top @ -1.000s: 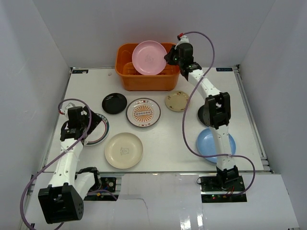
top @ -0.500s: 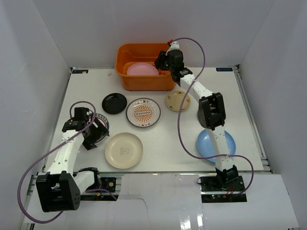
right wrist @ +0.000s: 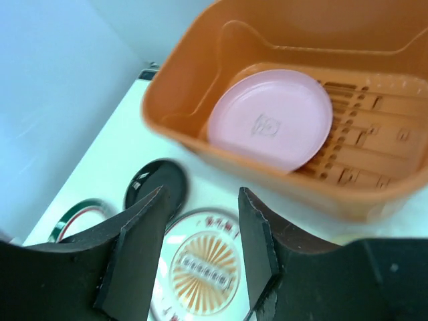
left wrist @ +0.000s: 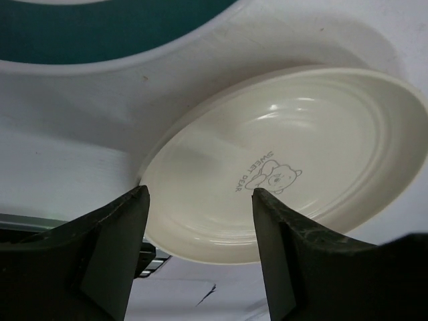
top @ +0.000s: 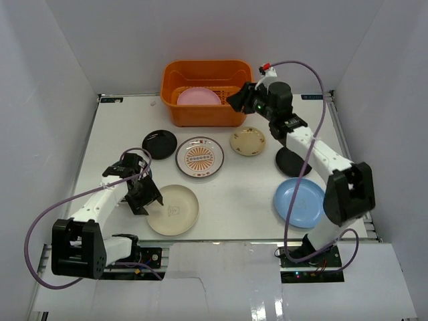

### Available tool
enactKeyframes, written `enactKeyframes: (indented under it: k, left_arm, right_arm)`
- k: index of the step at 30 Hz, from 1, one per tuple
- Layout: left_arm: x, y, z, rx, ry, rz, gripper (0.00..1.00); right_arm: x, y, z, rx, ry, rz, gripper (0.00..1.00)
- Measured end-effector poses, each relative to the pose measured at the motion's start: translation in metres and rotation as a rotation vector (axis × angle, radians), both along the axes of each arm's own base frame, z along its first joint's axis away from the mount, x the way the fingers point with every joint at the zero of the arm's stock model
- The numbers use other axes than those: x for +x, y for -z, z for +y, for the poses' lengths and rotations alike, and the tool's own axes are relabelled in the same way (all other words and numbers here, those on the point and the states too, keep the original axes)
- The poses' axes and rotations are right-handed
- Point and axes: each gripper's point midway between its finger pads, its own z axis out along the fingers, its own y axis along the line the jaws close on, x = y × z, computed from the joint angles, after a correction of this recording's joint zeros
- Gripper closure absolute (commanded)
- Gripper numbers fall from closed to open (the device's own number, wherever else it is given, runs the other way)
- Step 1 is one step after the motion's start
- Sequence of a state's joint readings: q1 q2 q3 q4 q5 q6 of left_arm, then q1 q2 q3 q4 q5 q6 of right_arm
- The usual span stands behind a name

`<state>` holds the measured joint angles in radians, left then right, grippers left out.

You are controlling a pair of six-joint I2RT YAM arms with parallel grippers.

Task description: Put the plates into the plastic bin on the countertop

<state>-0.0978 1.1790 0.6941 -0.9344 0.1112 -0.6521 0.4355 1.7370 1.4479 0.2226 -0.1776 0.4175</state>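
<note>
Eight plates, one of each kind unless noted: pink plate (top: 198,96), cream plate (top: 172,209), blue plate (top: 297,200), tan plate (top: 247,141), sunburst plate (top: 199,156), teal-rimmed plate (left wrist: 100,33), two black plates (top: 159,143) — plus one bin (top: 200,115) — and two arms (top: 97,204).

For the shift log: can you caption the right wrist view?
Open right hand near the orange bin; the pink plate lies on its slatted floor, sunburst plate and black plate on the countertop.
</note>
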Motion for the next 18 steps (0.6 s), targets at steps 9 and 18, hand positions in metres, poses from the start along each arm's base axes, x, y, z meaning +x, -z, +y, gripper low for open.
enactKeyframes:
  k: [9, 18]
  left_arm:
    - [-0.008, 0.006, -0.015, -0.007, 0.080, 0.040, 0.36]
    - [0.013, -0.029, -0.021, 0.029, 0.171, -0.150, 0.23]
  right_arm:
    - [-0.130, 0.072, -0.050, -0.036, -0.041, 0.135, 0.49]
    - [-0.213, 0.169, -0.115, -0.230, 0.067, 0.348, 0.30]
